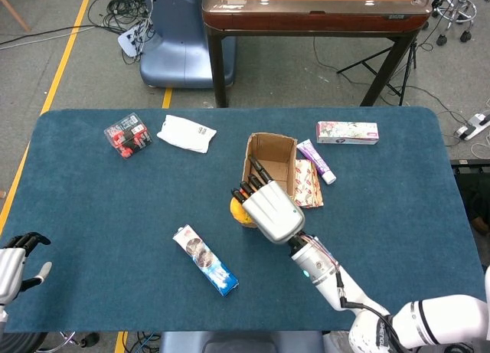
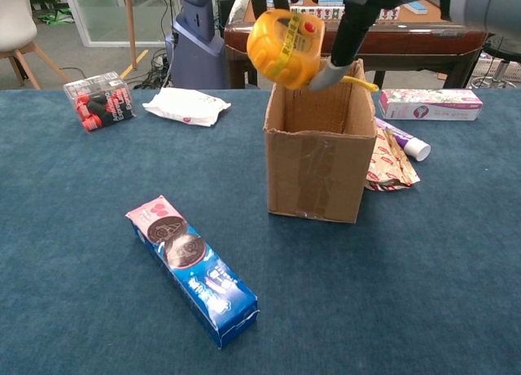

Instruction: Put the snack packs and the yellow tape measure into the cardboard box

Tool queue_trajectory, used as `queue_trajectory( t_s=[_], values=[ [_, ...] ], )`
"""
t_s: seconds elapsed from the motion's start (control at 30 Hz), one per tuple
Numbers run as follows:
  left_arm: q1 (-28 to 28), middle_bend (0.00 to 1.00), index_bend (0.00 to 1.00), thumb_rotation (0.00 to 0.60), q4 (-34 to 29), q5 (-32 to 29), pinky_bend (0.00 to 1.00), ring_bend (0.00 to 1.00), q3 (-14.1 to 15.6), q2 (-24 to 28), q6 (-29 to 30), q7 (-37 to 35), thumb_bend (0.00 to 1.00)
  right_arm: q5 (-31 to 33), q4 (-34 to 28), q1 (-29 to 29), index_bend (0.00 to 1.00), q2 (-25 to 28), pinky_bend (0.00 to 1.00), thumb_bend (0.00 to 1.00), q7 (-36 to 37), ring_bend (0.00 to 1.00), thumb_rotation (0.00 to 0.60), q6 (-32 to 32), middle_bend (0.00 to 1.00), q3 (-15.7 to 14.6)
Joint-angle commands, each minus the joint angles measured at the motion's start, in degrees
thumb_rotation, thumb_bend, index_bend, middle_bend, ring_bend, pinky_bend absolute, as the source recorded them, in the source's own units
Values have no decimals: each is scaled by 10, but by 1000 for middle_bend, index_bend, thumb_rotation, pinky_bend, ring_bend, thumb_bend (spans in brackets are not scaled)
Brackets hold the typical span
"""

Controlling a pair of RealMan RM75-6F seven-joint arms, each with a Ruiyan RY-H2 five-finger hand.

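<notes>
Holding the yellow tape measure in my right robot hand, I have it up in the air, just above the near left corner of the cardboard box. My fingertips and thumb pinch its round body.

I think the tape measure is hard and a bit heavy for its size. Its shell looks smooth, so it could slip. The best place to hold it is around the fat round middle, as I do now. It is bright yellow-orange with a small red button on top, and a thin yellow strip sticks out toward the box.

Nearer to me than the box, on the blue surface, lies a long snack pack in blue and pink with dark cookies on it. It looks stiff and light. I would grab it across its narrow sides.

Just beside the box, on its right, lies a flat red and white snack bag. It looks soft and crinkly, so it needs a gentle pinch.

Left of the box, about level with its far end, sits a white snack pack, soft and puffy.

My left robot hand is well apart from the box, at the near left edge of the surface, holding nothing, fingers apart.
</notes>
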Motion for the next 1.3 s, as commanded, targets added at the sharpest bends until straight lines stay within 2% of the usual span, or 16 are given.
queue_trajectory(
  t_s=[0.03,0.33,0.57,0.7,0.9,1.3],
  values=[
    [0,339,394,600,0,0,623,321,0,0,-1,0,262,19,26,-1,457,0,23,18,8,287,600,2,496,11],
    [1,339,394,600,1,-1,623,321,1,0,-1,-4,263,72,101,5,457,-22,23,18,25,287,600,-14,487,23],
    [1,339,394,600,1,0,623,321,1,1,1,-7,263,102,141,10,457,-39,23,14,32,282,600,-30,442,24],
    [1,339,394,600,1,0,623,321,1,1,1,-8,262,119,149,12,443,-41,23,1,38,218,600,-45,365,20],
    [1,339,394,600,1,-1,623,321,1,1,0,-8,262,124,149,16,303,-35,23,0,50,117,600,-66,245,14],
    [1,339,394,600,2,-2,623,321,0,1,-1,-8,262,123,139,17,239,-21,23,0,66,70,600,-72,170,8]
  ],
)
